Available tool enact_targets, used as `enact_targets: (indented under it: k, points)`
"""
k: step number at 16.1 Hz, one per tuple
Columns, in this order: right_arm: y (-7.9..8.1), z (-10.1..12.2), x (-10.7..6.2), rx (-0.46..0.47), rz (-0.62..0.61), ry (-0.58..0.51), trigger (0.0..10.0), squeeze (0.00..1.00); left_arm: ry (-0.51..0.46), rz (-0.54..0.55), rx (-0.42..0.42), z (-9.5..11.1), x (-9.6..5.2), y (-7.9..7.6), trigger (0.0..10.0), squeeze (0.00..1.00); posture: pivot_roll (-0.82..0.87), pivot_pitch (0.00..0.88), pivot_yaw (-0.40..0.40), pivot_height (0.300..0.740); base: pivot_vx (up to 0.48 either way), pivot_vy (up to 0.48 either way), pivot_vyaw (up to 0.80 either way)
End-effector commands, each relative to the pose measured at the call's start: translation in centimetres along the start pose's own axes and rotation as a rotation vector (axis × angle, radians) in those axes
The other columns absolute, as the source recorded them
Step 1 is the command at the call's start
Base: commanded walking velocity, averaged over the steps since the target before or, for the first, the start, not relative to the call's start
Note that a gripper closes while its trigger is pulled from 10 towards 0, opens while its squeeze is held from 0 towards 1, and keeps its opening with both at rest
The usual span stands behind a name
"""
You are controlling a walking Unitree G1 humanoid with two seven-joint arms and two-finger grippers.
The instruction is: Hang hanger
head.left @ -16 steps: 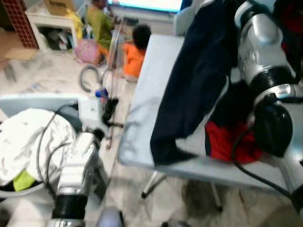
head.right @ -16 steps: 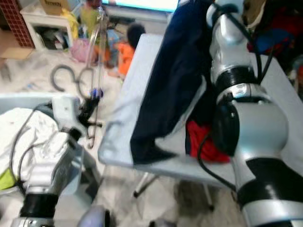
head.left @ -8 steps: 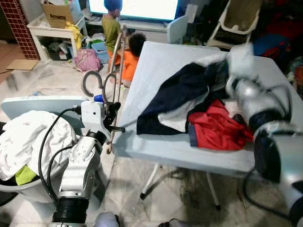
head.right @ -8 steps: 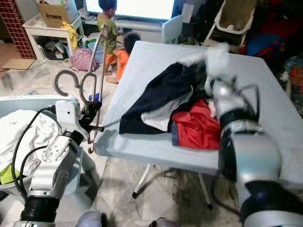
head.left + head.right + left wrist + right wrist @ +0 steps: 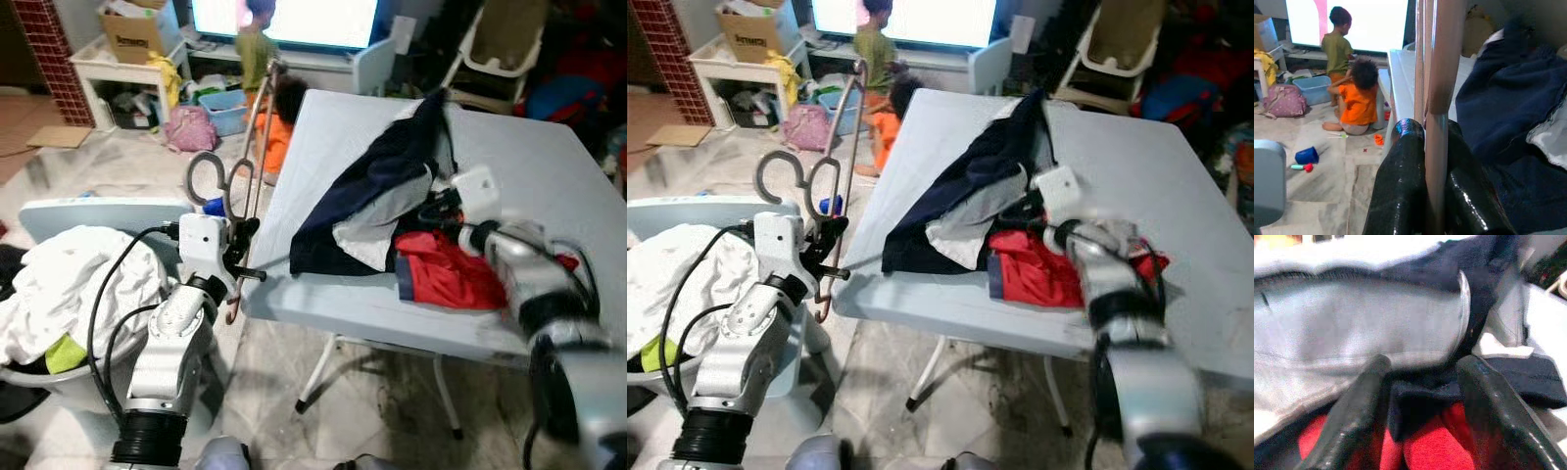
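the hanger (image 5: 238, 186), a bundle of thin pinkish-grey metal clothes hangers with grey hooks, stands just off the near left corner of the pale blue folding bench (image 5: 333, 294), pinched in the left claw (image 5: 235, 257), whose black fingers (image 5: 1400, 186) press together on its rods. it has stayed in that grip through the last second. what has changed is on the other side: a second ago the right arm was lifted high with the dark navy garment (image 5: 372, 186) dangling from it; now the garment lies draped over the bench again beside the red cloth (image 5: 451, 279). the right claw (image 5: 1425, 396) has come down low over the pile, its fingers spread either side of a dark fold, touching the cloth but not clamped.

that suggests the hanging step has not begun; the garment still needs a fresh hold.

the hanger's long axis runs nearly upright, leaning slightly toward the bench at the top. the hooks curl at mid-height, pointing left, away from the bench, toward the white laundry heap (image 5: 59, 294).
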State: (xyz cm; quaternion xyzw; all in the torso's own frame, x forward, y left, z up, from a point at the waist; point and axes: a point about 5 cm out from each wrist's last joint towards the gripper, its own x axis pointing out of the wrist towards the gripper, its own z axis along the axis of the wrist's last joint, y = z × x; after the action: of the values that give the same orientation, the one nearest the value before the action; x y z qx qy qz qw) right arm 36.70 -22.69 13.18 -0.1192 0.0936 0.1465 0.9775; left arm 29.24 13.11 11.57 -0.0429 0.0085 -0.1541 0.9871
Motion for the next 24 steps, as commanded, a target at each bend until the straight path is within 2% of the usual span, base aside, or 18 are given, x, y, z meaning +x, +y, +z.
enact_targets:
  k: [1,3,4,7,8,13,24]
  points:
    - [-0.9,1.9,-0.8,0.075,-0.085,-0.172,10.0,1.00,0.003,-0.005,0.009,0.1,0.2,-0.4,10.0,0.00,0.05,0.000,-0.041,0.740,0.000,0.000,0.00]
    - [-0.4,0.5,-2.5,0.184,-0.212,-0.245,10.0,1.00,0.005,-0.004,0.019,0.1,0.3,-0.7,10.0,0.00,0.05,0.000,-0.035,0.740,0.000,0.000,0.00]
    - [0.8,-0.3,-3.6,0.208,-0.251,-0.272,10.0,1.00,-0.001,-0.013,0.019,0.3,0.3,-1.0,10.0,0.00,0.04,0.000,-0.030,0.740,0.000,0.000,0.00]
    - [4.2,-1.6,-4.7,0.245,-0.262,-0.289,10.0,1.00,0.008,-0.044,0.014,0.2,0.5,-1.7,10.0,0.00,0.04,0.000,-0.015,0.740,0.000,0.000,0.00]
    - [4.4,-1.7,-4.8,0.249,-0.266,-0.285,10.0,1.00,0.009,-0.047,0.015,0.2,0.5,-1.8,10.0,0.00,0.04,0.000,-0.015,0.740,0.000,0.000,0.00]
    - [4.9,-1.4,-5.7,0.269,-0.306,-0.271,10.0,1.00,0.015,-0.045,0.015,0.1,0.5,-1.8,10.0,0.00,0.03,0.000,-0.017,0.740,-0.274,0.000,0.00]
    - [4.5,-0.9,-5.4,0.263,-0.313,-0.258,10.0,1.00,0.020,-0.051,0.015,0.0,0.7,-1.8,10.0,0.00,0.03,0.000,-0.018,0.740,-0.286,0.000,0.00]
